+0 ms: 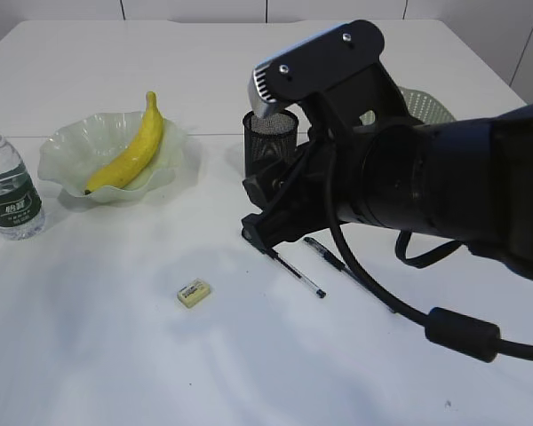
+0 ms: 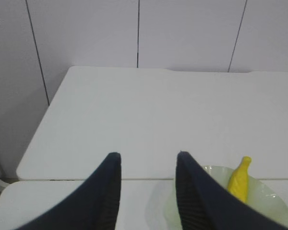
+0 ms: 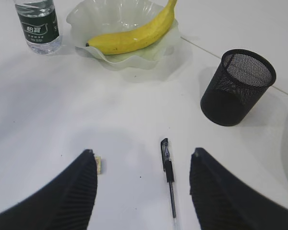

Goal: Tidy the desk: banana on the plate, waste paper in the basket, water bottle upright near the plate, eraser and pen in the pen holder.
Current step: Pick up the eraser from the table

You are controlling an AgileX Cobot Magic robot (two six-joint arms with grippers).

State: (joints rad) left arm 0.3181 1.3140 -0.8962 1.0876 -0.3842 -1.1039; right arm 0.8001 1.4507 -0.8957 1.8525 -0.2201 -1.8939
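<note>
We see the banana (image 1: 131, 151) lying in the pale green wavy-edged plate (image 1: 67, 146) at the far left of the white tabletop (image 1: 98, 355), its stem pointing away from us. Just left of the plate the water bottle (image 1: 7, 191) stands upright; its dark green label carries white characters too small for us to read. Nearer the front, the small yellow eraser (image 1: 194, 292) lies flat on the tabletop, with faint print on its wrapper that we cannot make out. To its right the pen (image 3: 168, 172) lies on the tabletop, black cap toward the black mesh pen holder (image 3: 237, 87), which stands upright well apart from the plate. Behind the arm we catch a bit of the pale green basket (image 1: 426, 105). The right gripper (image 3: 143, 165) hangs above the tabletop with its jaws spread wide, pen between them and eraser beside the left jaw, gripping nothing. The left gripper (image 2: 148, 165) is raised to the left of the plate, jaws partly apart and empty
</note>
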